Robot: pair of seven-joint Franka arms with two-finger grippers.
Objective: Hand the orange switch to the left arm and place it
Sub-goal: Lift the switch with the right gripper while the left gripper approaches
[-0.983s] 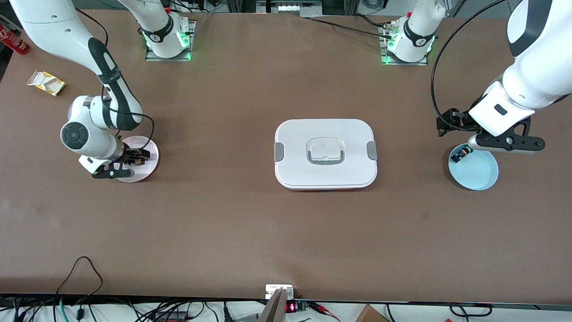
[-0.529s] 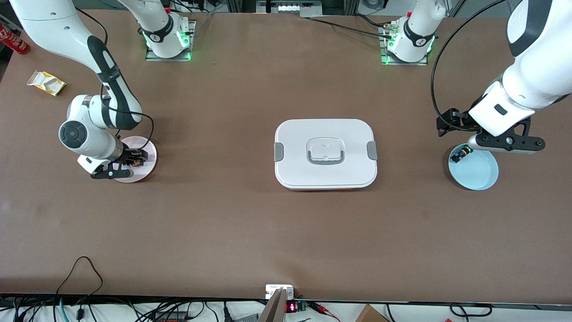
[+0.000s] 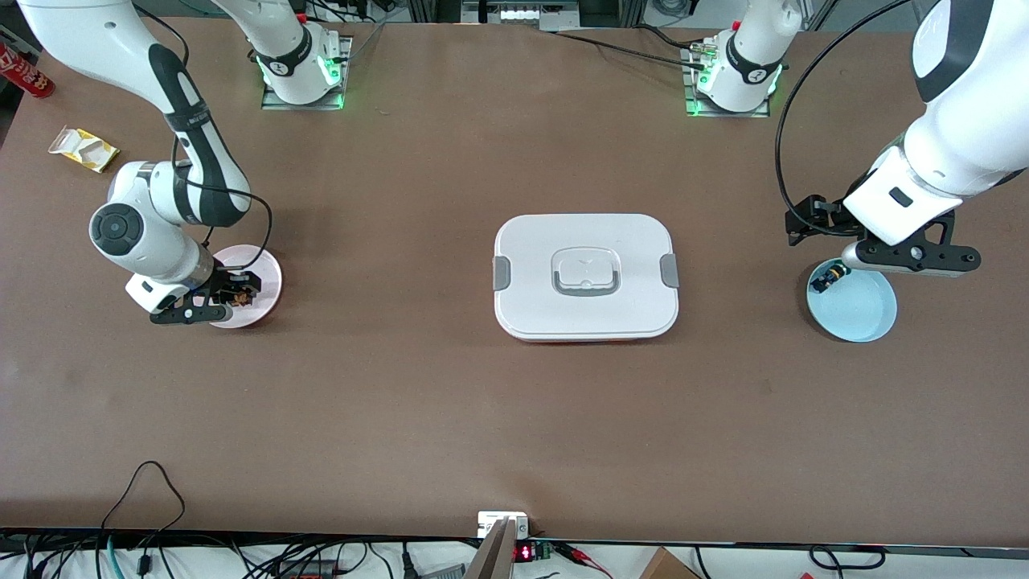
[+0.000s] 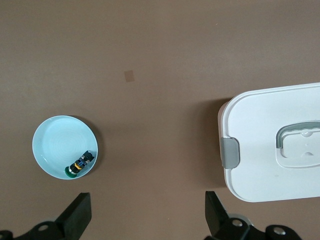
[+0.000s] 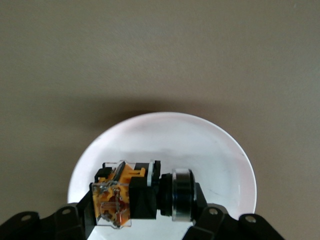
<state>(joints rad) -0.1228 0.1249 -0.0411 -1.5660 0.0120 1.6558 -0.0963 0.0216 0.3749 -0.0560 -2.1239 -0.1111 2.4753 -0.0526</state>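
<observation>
The orange switch (image 3: 239, 299), black with an orange block, is between the fingers of my right gripper (image 3: 229, 301), just above a pale pink plate (image 3: 261, 269) at the right arm's end of the table. In the right wrist view the switch (image 5: 135, 192) lies sideways in the shut gripper (image 5: 142, 217) over the plate (image 5: 165, 135). The white box (image 3: 585, 276) stands at the table's middle. My left gripper (image 3: 912, 259) is open and empty, up over the table beside a light blue plate (image 3: 860, 310). The left wrist view shows that gripper (image 4: 146, 222), the box (image 4: 270, 140) and the blue plate (image 4: 55, 145).
A black switch with a yellow-green cap (image 3: 828, 278) lies in the blue plate, also in the left wrist view (image 4: 80, 164). A yellow packet (image 3: 83, 149) and a red can (image 3: 24, 72) lie at the right arm's end. A small device (image 3: 502, 524) sits at the front edge.
My right gripper has shifted with the orange switch toward the right arm's end and the plate's nearer rim. The left arm has not moved.
</observation>
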